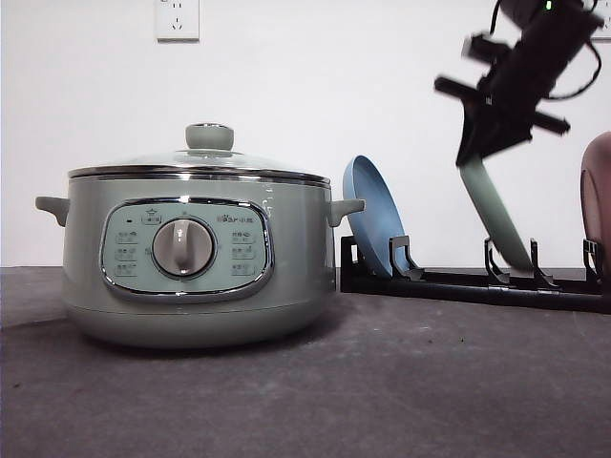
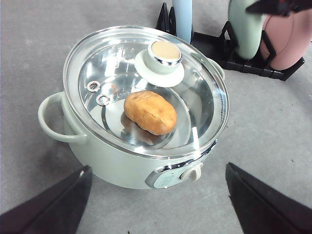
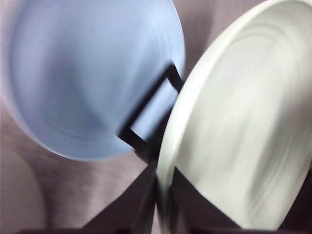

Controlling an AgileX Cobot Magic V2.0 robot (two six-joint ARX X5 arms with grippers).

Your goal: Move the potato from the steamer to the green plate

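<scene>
The pale green steamer (image 1: 196, 253) stands on the table with its glass lid (image 2: 146, 87) on. Through the lid I see the orange-brown potato (image 2: 150, 112) lying inside the pot. My left gripper (image 2: 158, 168) hovers open above the steamer's front side, its fingers (image 2: 48, 204) spread wide. The green plate (image 1: 496, 215) leans tilted in the black rack (image 1: 468, 281). My right gripper (image 1: 474, 153) is shut on the plate's upper rim. The right wrist view shows that rim (image 3: 168, 161) pinched between the two fingers.
A blue plate (image 1: 372, 215) stands in the rack between the steamer and the green plate. A pink plate (image 1: 597, 196) stands at the rack's right end. Grey table surface (image 1: 430, 382) lies open in front of the rack.
</scene>
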